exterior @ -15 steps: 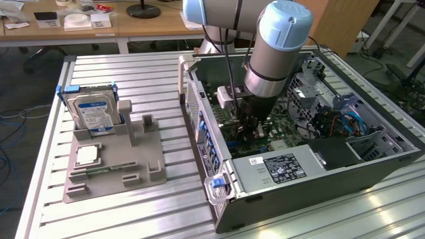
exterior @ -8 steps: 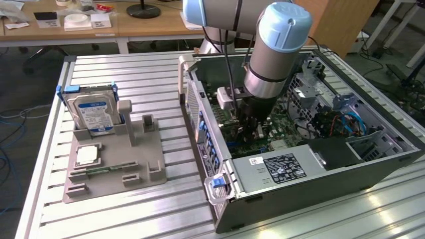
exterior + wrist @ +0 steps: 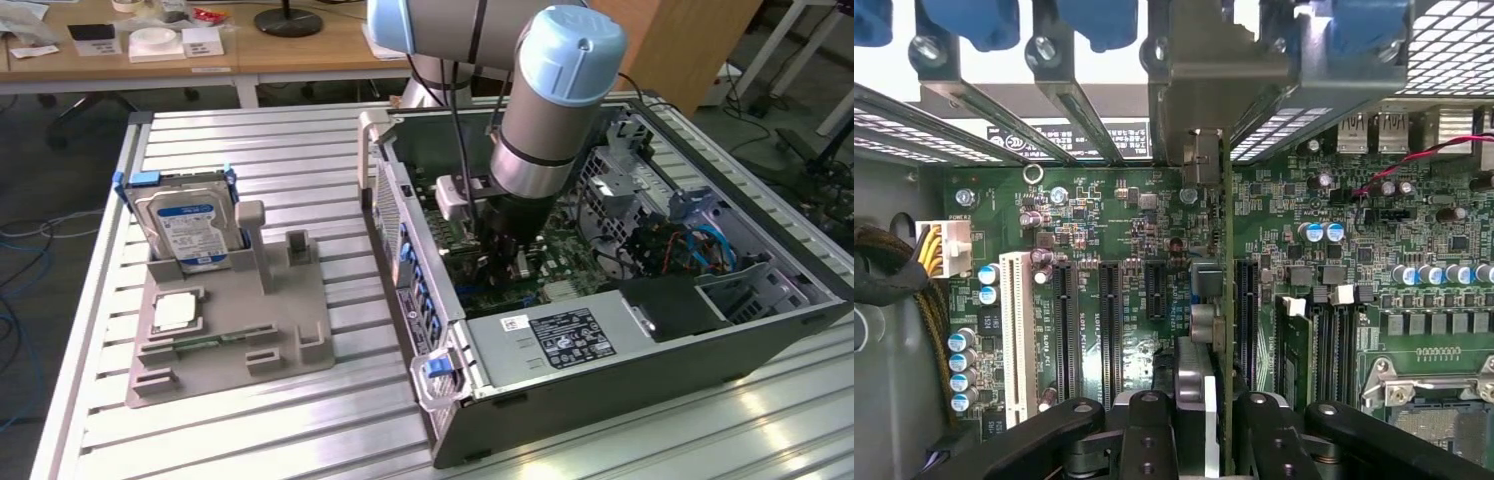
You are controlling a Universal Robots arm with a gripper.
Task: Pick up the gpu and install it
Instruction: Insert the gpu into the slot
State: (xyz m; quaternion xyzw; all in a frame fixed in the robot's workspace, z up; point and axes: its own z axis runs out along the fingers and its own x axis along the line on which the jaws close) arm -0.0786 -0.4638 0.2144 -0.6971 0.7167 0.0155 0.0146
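End effector [image 3: 1199, 425], clamped on the upright gpu [image 3: 1211, 300], reaches down into the computer case [image 3: 641, 360].

Gripper [image 3: 497, 262] hidden behind arm's wrist inside computer case [image 3: 747, 345] in exterior view; gpu [image 3: 1222, 300] seen edge-on in wrist view, fan face hidden, lower end covered by fingers [image 3: 1149, 430]; motherboard [image 3: 1124, 230] print too small to read; CPU socket [image 3: 1434, 385] cut off by picture's edge.
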